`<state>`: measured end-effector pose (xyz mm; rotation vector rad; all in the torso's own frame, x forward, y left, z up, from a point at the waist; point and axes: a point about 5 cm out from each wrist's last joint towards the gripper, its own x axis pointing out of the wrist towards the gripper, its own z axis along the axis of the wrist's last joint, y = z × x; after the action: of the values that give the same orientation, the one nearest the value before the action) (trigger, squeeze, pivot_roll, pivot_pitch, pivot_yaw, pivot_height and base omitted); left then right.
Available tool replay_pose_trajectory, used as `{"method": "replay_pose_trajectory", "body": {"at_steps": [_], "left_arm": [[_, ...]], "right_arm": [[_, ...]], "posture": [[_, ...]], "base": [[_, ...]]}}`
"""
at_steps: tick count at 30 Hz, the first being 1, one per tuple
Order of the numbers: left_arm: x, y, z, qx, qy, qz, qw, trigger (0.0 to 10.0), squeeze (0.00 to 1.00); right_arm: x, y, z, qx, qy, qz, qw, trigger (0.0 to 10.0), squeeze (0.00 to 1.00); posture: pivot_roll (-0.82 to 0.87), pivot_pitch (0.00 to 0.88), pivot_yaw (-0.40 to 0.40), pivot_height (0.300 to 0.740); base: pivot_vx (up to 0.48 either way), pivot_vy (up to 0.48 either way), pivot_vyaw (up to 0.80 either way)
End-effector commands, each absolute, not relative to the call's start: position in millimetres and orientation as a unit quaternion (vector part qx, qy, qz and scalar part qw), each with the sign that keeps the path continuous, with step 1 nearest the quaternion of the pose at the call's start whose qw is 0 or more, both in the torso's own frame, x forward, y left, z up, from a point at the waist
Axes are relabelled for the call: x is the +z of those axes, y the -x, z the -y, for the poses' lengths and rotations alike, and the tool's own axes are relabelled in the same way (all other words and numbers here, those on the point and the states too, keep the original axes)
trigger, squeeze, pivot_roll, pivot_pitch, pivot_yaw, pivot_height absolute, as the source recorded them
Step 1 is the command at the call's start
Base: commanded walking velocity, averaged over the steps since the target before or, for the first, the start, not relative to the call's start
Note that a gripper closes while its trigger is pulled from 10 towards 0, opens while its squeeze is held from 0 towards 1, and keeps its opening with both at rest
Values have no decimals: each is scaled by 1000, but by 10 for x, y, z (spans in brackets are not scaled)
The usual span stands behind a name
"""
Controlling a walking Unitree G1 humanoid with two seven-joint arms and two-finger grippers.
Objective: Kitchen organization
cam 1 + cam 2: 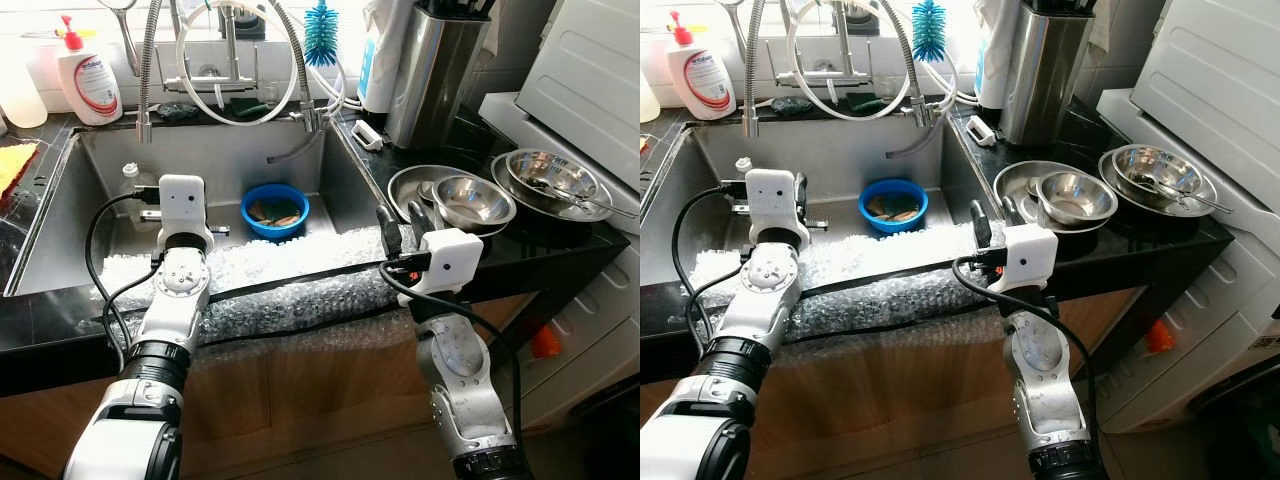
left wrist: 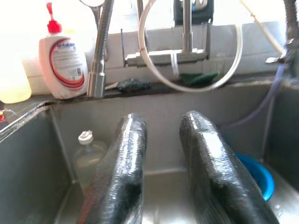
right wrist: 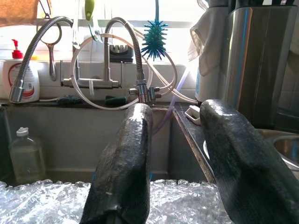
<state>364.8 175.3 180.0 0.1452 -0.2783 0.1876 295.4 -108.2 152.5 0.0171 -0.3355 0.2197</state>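
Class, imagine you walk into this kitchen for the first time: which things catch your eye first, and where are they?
A blue bowl sits in the steel sink, behind bubble wrap draped over its front edge. Shiny steel bowls cluster on the dark counter to the right. Both end effectors, left and right, hover open over the wrap.

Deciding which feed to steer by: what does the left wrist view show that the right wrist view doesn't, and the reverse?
Left wrist view alone: the round blue plastic bowl on the sink floor beyond the left gripper. Right wrist view alone: the clear bubble wrap sheet under the open right gripper, the turquoise bristle brush and the tall steel canister. Both: the white soap bottle with red pump, the clear plastic bottle and the chrome tap.
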Motion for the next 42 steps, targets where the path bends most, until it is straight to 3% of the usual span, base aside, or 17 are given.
{"method": "replay_pose_trajectory", "body": {"at_steps": [1, 8, 10, 18, 20, 31, 32, 42], "left_arm": [[1985, -3565, -1728, 86, -59, 199, 974, 10000, 0], [2217, -3161, -1801, 63, -94, 277, 954, 10000, 0], [2175, -3019, -1834, 54, -106, 270, 955, 10000, 0], [2040, -2929, -1799, 46, -108, 243, 963, 10000, 0], [2067, -2939, -1737, 42, -99, 240, 965, 10000, 0], [2102, -2953, -1649, 27, -91, 231, 968, 10000, 0], [2098, -2955, -1636, 25, -90, 228, 969, 10000, 0], [2088, -2970, -1582, 17, -87, 222, 971, 10000, 0]], "right_arm": [[1509, -2938, 1118, 99, 0, 162, 982, 10000, 0], [1525, -2900, 1282, 50, 6, 166, 985, 10000, 0], [1521, -2887, 1346, 30, 9, 165, 986, 10000, 0], [1474, -2931, 1407, 3, -1, 149, 989, 10000, 0], [1471, -2963, 1405, -2, -12, 141, 990, 10000, 1000], [1398, -3022, 1396, -8, -7, 108, 994, 10000, 1000], [1392, -3051, 1400, -10, -12, 99, 995, 10000, 0], [1325, -3183, 1363, -10, -8, 63, 998, 10000, 0]], "posture": [[-2, 0, -68, 740], [-2, 0, -65, 740], [9, 0, -71, 740], [12, 0, -75, 740], [14, 0, -73, 740], [9, 0, -72, 740], [8, 0, -73, 740], [9, 0, -75, 740]], "base": [[0, 0, 0], [0, 0, 0], [0, 0, 0], [0, 0, 0], [0, 0, 0], [0, 0, 0], [0, 0, 0], [0, 0, 0]]}}
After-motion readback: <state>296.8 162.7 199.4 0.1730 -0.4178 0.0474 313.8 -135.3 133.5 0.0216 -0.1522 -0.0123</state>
